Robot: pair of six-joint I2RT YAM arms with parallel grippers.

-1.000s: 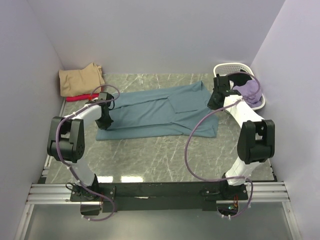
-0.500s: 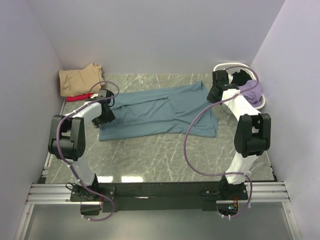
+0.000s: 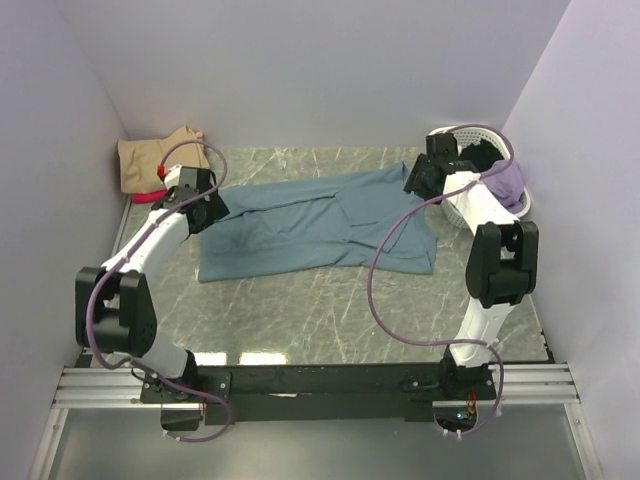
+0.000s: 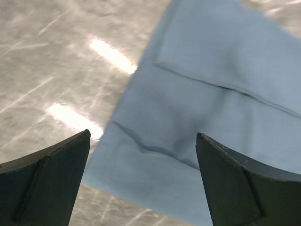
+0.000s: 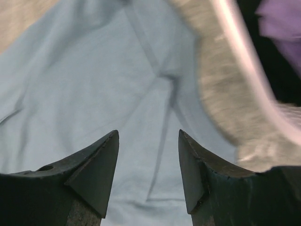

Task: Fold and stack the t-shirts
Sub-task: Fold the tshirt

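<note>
While the teal t-shirt [image 3: 320, 225] lies flat on the tabletop [image 3: 300, 310], long axis left to right, left gripper [image 4: 142, 134] and right gripper [image 5: 147, 132] hover open and empty, one over each end.

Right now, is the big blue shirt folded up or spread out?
Partly folded. The blue shirt lies long and flat on the table, with one layer doubled over it.
</note>
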